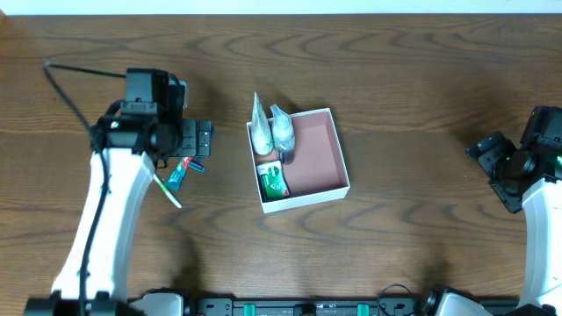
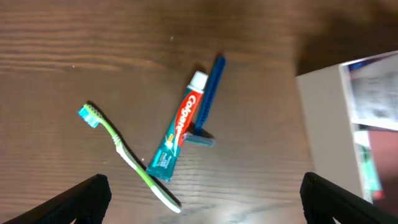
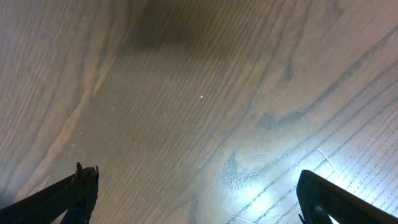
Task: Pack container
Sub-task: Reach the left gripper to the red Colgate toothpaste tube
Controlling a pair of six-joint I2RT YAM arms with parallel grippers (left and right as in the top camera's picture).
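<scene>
**Position.** The container point(image 1: 314, 156) is found at the middle of the bench point(image 1: 395, 70). Its pinkish floor is bare on the right half and occupied along the left wall.

**Tools.** The left tool point(image 2: 205, 186) is held released, jaws wide, above loose toiletries just left of the container. The right tool point(image 3: 199, 183) is likewise released and empty over bare wood, well apart from the work.

**Step in hand.** This is judged to be pick-up of a loose item. The toothpaste tube point(image 2: 176, 135) and the razor point(image 2: 210, 99) lie touching, so the jaws are best set across one narrow body only. The toothbrush point(image 2: 127, 158), lying against only the tube's lower end, is considered the cleaner first grasp.

**Count.**
- Container: one.
- On the bench: one toothbrush, one toothpaste tube, one razor.
- Inside the container: one white tube point(image 1: 261, 133), one white bottle point(image 1: 283, 132) and one green packet point(image 1: 274, 183).
- A small dark item beside these cannot be identified.
</scene>
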